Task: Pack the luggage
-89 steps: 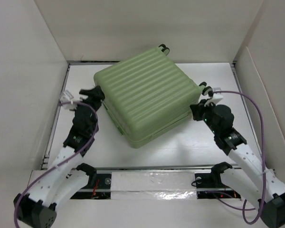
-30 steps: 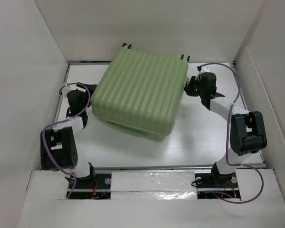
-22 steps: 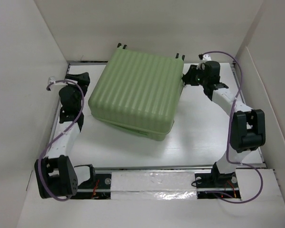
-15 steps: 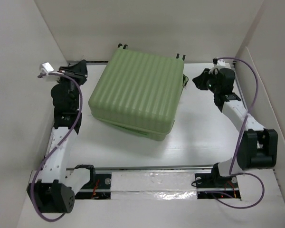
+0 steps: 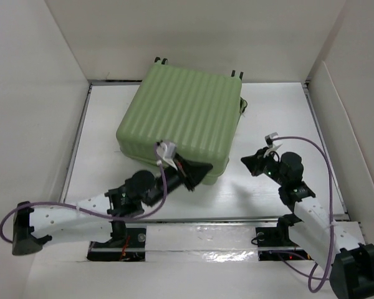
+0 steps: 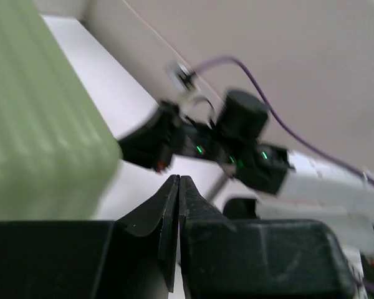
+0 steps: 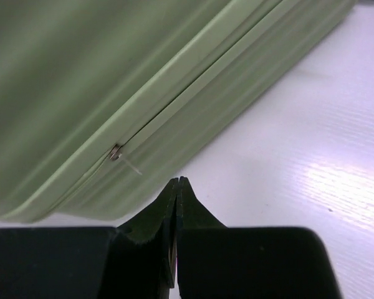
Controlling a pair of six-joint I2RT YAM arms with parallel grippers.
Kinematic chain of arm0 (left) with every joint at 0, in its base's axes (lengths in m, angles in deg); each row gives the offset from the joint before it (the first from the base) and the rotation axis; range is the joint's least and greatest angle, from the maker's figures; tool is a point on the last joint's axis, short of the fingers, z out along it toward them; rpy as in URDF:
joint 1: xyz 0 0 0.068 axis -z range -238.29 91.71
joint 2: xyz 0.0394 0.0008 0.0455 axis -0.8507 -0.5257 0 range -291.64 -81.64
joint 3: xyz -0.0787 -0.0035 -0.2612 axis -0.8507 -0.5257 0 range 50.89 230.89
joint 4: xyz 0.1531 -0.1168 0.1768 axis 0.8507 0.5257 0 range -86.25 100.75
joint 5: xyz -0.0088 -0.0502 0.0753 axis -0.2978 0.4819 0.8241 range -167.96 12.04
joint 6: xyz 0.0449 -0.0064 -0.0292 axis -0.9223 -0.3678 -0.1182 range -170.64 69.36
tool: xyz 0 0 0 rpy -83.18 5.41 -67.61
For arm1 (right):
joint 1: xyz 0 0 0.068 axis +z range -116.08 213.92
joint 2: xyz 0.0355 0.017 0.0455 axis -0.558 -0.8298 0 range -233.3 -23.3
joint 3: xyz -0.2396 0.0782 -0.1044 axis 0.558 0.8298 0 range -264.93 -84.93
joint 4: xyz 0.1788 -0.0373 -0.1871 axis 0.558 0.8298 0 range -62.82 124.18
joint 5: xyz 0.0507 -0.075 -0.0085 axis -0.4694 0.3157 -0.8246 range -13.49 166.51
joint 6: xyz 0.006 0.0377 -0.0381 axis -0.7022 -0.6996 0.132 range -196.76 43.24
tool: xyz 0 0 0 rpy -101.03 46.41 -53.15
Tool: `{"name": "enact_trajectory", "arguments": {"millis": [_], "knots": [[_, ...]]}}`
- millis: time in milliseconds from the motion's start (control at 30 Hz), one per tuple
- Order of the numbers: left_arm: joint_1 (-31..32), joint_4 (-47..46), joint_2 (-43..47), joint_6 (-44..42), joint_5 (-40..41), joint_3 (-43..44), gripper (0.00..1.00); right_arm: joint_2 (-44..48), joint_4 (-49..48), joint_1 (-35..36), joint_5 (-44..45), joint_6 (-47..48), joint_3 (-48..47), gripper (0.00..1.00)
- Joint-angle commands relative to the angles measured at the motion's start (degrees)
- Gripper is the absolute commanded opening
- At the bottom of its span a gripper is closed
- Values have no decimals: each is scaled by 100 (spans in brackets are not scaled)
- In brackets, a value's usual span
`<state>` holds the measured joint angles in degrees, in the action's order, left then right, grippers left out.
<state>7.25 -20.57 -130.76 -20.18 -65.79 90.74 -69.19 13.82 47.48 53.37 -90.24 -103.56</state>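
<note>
The luggage (image 5: 181,115) is a pale green ribbed suitcase lying flat and closed at the back middle of the table, its small black wheels (image 5: 162,60) at the far edge. My left gripper (image 5: 207,169) is shut and empty, just off the suitcase's near right corner. The right gripper (image 5: 245,162) is also shut and empty, a short way right of that corner, pointing at it. In the left wrist view the shut gripper (image 6: 178,179) faces the right arm (image 6: 237,140), with the luggage (image 6: 37,143) at the left. In the right wrist view the shut gripper (image 7: 177,180) points at the luggage (image 7: 112,87) seam and a small zipper pull (image 7: 116,152).
White walls (image 5: 43,112) close in the table on the left, back and right. Bare white tabletop (image 5: 268,118) lies right of the suitcase and in front of it. A taped rail (image 5: 199,235) runs along the near edge between the arm bases.
Both arms have swung from the suitcase's left and right sides down to its near right corner. Both grippers have closed on nothing. The suitcase has stayed put.
</note>
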Motion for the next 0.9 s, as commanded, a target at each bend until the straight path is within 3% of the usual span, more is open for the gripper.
{"name": "enact_trajectory", "arguments": {"millis": [0, 33, 67, 100, 200, 300, 333, 367, 433, 567, 700, 867], "knots": [[1397, -407, 420, -673, 2179, -406, 0, 326, -218, 251, -470, 266, 298, 4], [1661, -433, 499, -586, 2368, -556, 0, 413, -332, 304, -490, 266, 464, 8], [2021, -408, 622, -367, 2622, -810, 0, 449, -429, 357, -429, 336, 553, 21], [2137, -233, 675, -130, 2746, -900, 0, 475, -587, 358, -368, 319, 649, 28], [2200, 505, 868, 872, 2940, -1416, 0, 379, -1220, 507, -464, 528, 712, 39], [1973, 972, 1044, 1672, 3082, -1848, 14, -77, -1703, 656, -227, 758, 589, 41], [1841, 1060, 1063, 1778, 3012, -1919, 27, -235, -2000, 656, -209, 793, 554, 42], [1666, 1008, 1054, 1788, 2881, -1990, 33, -410, -2195, 656, -270, 846, 528, 42], [852, 903, 905, 1867, 2225, -2113, 42, -929, -2625, 656, -524, 908, 422, 43], [-444, 323, 466, 1562, 799, -2403, 43, -1676, -2767, 604, -920, 1171, 88, 46], [-445, 41, 238, 1226, 656, -2316, 44, -2003, -3321, 604, -1298, 1207, 167, 49], [-445, -125, -272, 1076, 445, -2192, 43, -2108, -3172, 656, -1290, 1470, 18, 50]]}}
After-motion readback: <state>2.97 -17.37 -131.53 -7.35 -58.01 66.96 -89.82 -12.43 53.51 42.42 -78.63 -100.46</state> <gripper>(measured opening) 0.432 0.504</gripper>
